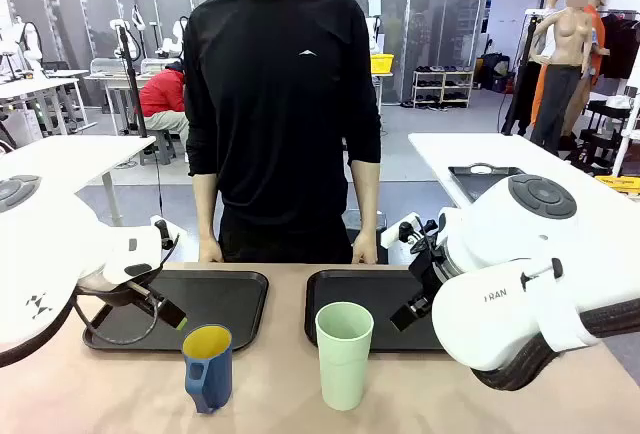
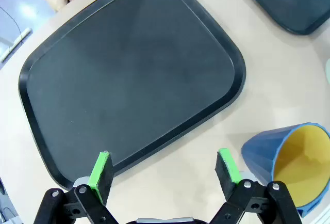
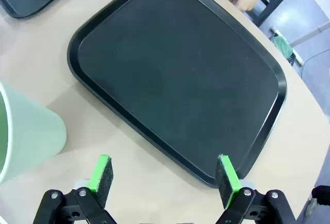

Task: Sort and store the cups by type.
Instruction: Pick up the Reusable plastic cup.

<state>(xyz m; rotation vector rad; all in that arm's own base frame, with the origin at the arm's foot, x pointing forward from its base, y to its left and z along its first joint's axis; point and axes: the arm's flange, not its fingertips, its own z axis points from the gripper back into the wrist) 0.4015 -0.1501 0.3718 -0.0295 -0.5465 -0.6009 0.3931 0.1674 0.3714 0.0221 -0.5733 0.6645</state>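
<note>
**Desk:** What's your left side showing?

**Me:** My left end effector hangs spread wide with nothing between the pads, over the near rim of the left tray. The dark-blue cup stands on the tabletop at my four o'clock, just beside that tray.

**Desk:** And the right?

**Me:** The right end effector is equally wide and empty, above the right tray. The mint-green tumbler stands upright at eight o'clock, off the tray. I read it as one tray per cup type, so each arm sits next to its own cup. The person stands at twelve o'clock, hands on the far edge.
</note>
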